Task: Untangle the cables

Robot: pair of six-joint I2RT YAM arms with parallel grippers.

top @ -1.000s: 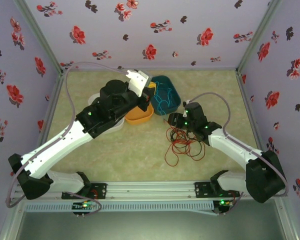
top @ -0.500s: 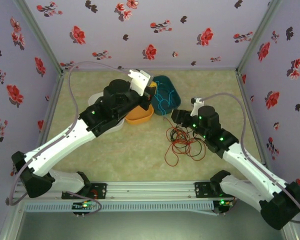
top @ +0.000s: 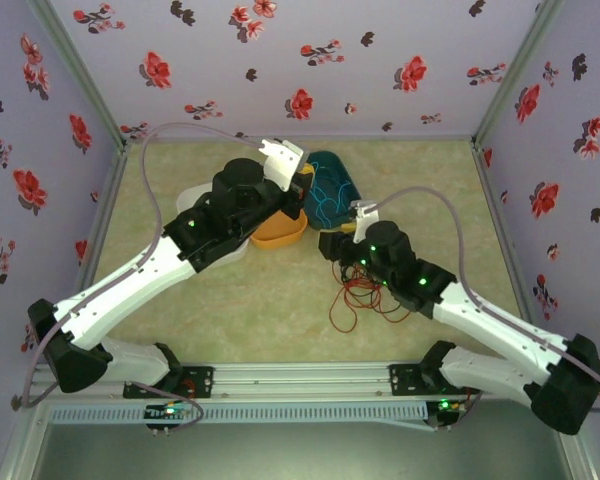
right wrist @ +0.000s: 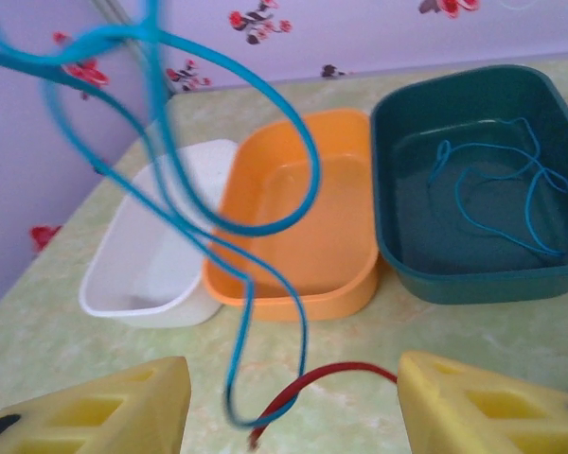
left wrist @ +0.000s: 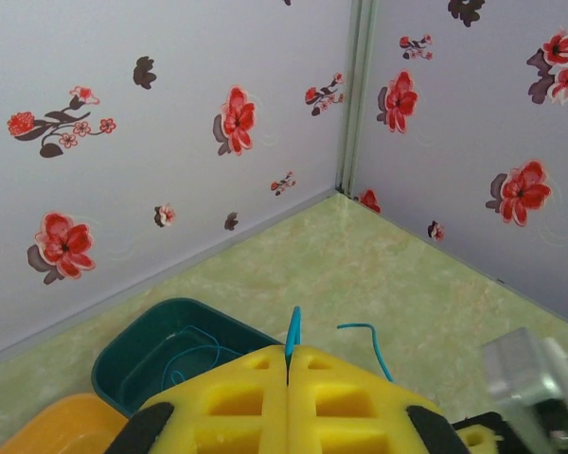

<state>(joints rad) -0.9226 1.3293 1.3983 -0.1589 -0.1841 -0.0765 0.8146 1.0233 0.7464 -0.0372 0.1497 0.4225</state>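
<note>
Pinching the blue cable [left wrist: 293, 333] with the left gripper [left wrist: 288, 364], fingers pressed together, above the teal tub [left wrist: 123, 369]; more blue coiled inside. Holding the right gripper [right wrist: 293, 402] apart, clamped on nothing, with blurred blue loops hanging in front and a red cable [right wrist: 312, 376] end between the fingers. Elsewhere, red tangled on the table [top: 230, 320], half hidden under the right arm [top: 480, 320], too fine to sort into strands.

Robot lab test cell.
Floral walls [top: 310, 60] box a green mat [top: 260, 310]; left arm [top: 130, 285] and right arm [top: 480, 320] bolt to a near metal rail [top: 300, 378].
</note>
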